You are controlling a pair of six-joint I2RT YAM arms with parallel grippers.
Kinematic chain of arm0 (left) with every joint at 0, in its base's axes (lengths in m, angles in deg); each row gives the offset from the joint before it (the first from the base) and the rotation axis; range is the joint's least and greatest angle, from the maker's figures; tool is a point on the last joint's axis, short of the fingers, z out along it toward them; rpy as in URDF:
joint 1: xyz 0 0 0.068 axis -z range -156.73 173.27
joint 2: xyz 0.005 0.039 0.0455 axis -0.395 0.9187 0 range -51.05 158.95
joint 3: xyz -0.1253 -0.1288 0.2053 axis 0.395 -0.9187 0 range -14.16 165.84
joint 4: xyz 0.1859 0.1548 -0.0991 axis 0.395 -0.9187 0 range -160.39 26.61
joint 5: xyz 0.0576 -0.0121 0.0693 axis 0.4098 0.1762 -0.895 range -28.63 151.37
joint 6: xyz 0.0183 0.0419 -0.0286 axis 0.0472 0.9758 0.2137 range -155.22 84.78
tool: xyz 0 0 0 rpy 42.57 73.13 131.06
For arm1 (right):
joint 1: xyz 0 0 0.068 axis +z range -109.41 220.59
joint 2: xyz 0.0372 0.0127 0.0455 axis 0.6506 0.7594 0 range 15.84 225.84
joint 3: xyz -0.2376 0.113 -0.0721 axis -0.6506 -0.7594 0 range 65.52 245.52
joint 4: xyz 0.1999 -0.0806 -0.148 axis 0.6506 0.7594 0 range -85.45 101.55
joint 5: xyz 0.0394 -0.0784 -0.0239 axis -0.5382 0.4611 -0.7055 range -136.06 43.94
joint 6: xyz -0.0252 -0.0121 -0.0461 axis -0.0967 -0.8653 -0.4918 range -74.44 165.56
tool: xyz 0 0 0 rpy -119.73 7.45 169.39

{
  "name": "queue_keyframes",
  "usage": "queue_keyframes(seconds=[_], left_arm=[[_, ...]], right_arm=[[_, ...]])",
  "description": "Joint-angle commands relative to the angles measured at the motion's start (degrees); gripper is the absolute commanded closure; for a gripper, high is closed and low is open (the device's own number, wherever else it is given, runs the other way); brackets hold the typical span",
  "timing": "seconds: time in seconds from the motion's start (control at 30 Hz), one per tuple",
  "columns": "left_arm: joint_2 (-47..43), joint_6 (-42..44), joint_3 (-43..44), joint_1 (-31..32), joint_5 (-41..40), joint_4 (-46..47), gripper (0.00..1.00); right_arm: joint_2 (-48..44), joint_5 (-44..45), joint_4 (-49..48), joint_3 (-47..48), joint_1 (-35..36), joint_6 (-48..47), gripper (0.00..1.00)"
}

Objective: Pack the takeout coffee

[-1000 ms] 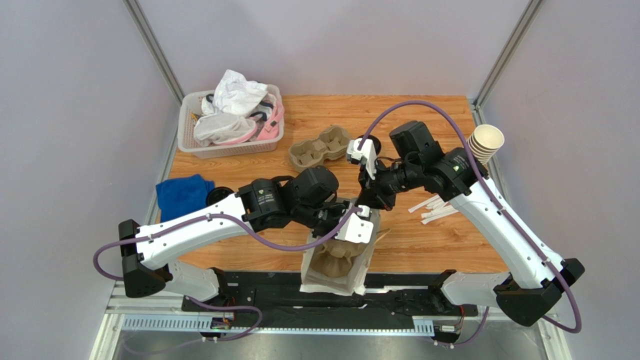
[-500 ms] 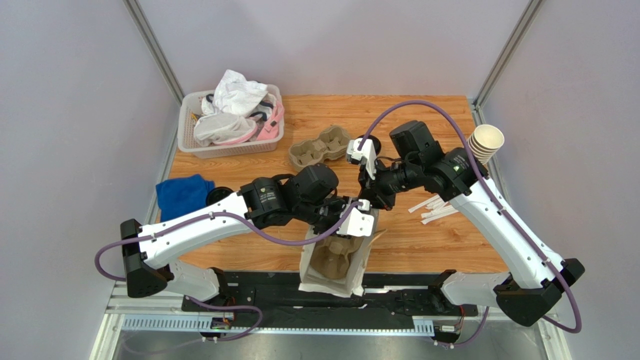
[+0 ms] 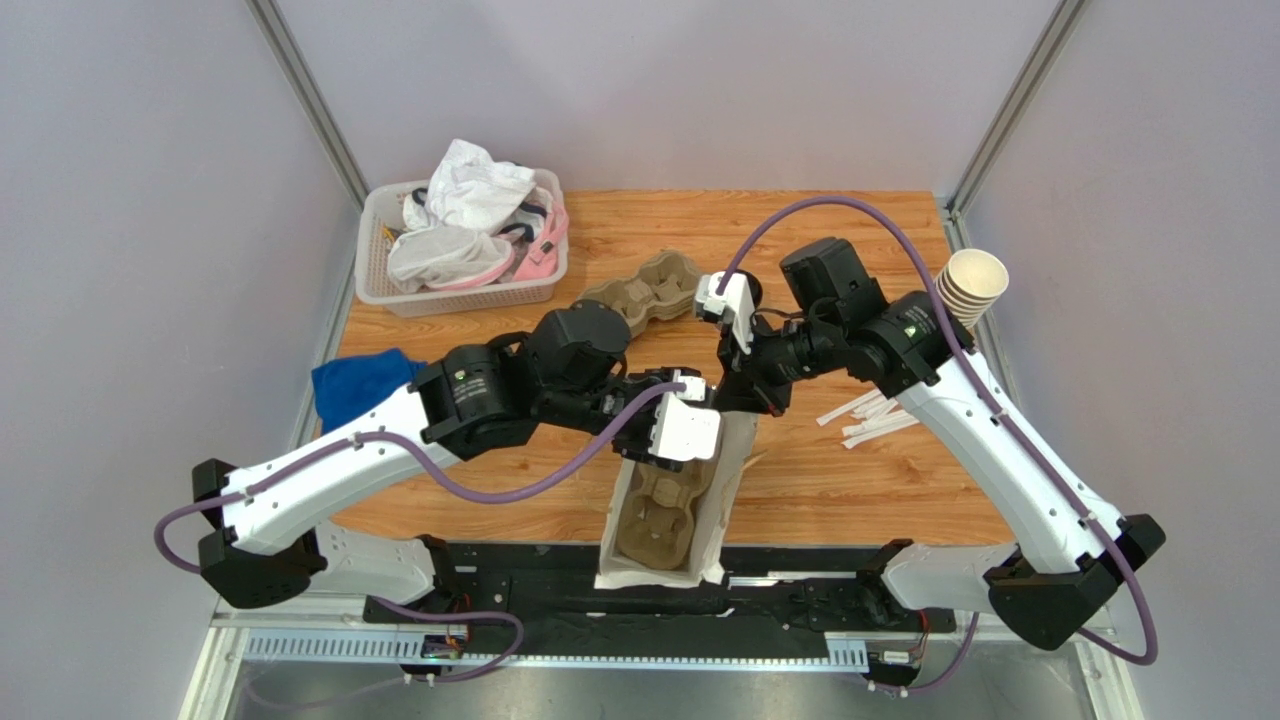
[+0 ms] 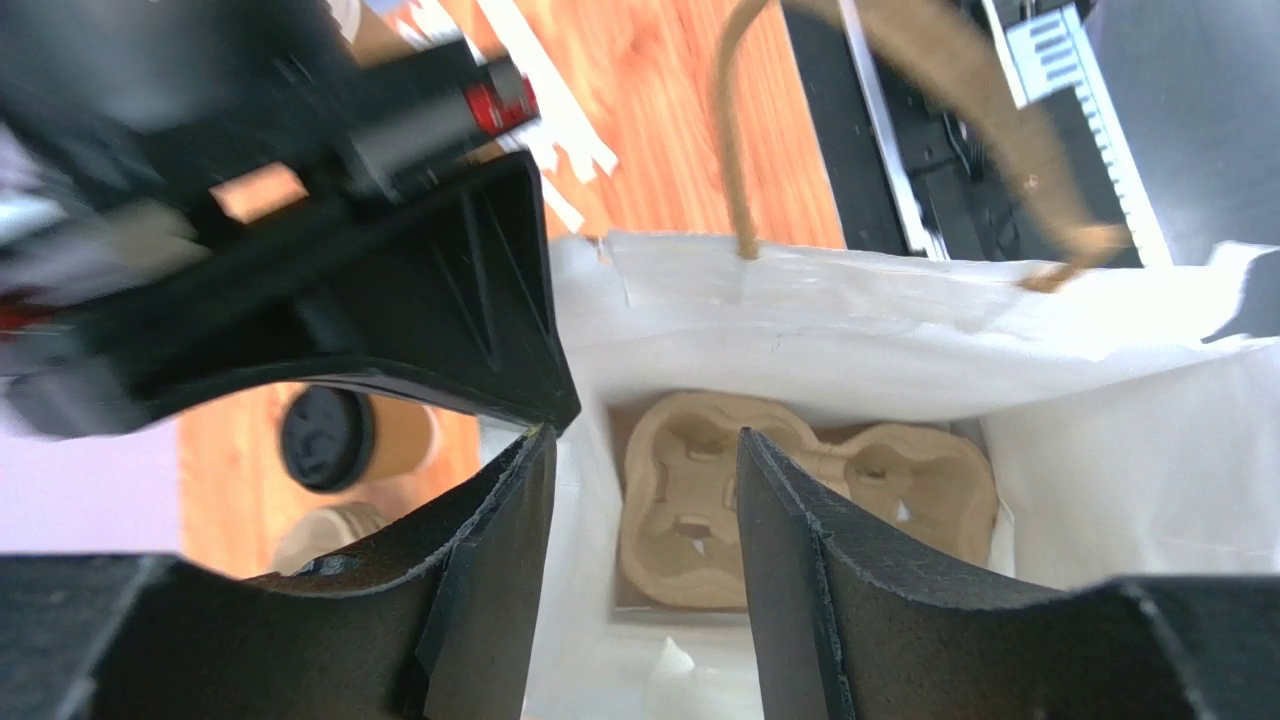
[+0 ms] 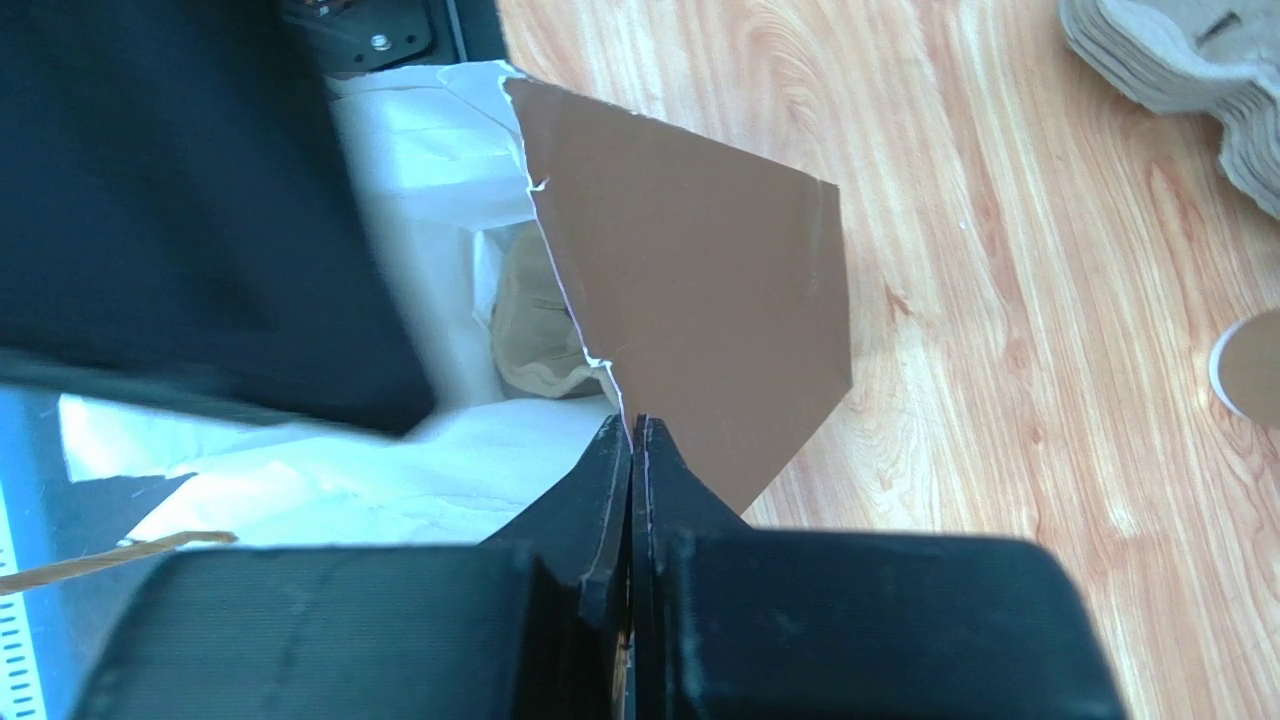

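Since a second ago the left arm has risen. The left gripper (image 4: 643,450), then together over the paper bag (image 3: 732,480), now stands with its fingers apart and nothing between them. The cup carrier (image 3: 664,510) now lies flat on the bag's floor.

The right gripper (image 5: 631,435) is pressed together on the bag's far rim and holds the mouth open.

The takeout coffee (image 4: 358,438) is not packed. It shows at the lower left of the left wrist view, on the table beyond the bag's far wall. The overhead view does not show it clearly.

Risks noted:
- The mouth depends on that single pinch. The rim beside the fingers looks ragged, so a hard pull could tear it and let the wall fold in.
- The cup must pass close to the right arm, and a knock there could tip it.
- A tilted cup could miss a well in the carrier and lean against the paper.
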Motion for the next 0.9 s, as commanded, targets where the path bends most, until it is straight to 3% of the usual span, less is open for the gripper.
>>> queue_keyframes(seconds=[0.0, 0.1, 0.27, 0.47, 0.67, 0.87], left_arm=[[-2.35, 1.25, 3.31, 0.75, 1.61, -1.77, 0.46], [-3.31, 0.81, 2.18, 0.75, 1.96, -1.78, 0.46], [-6.04, -1.20, 0.86, 0.67, 0.91, 0.94, 0.44], [-7.18, -7.17, 4.01, -1.52, 0.46, 5.08, 0.30], [-5.69, -18.95, 12.27, -11.01, 4.41, 5.96, 0.23], [-6.48, -28.97, 9.40, -24.10, 8.19, 7.88, 0.19]], right_arm=[[2.51, -0.14, -1.68, 1.93, -2.51, 1.31, 1.00], [3.93, -2.70, -0.19, 3.70, -2.52, 3.24, 1.00], [5.24, 2.56, -0.71, 1.34, -2.43, 3.51, 1.00], [8.93, 4.42, -0.89, 4.38, -3.39, 3.25, 1.00], [12.10, 3.02, 0.60, 9.06, -5.77, 2.20, 1.00], [14.65, 2.83, 6.22, 9.58, -5.77, -1.93, 1.00]])
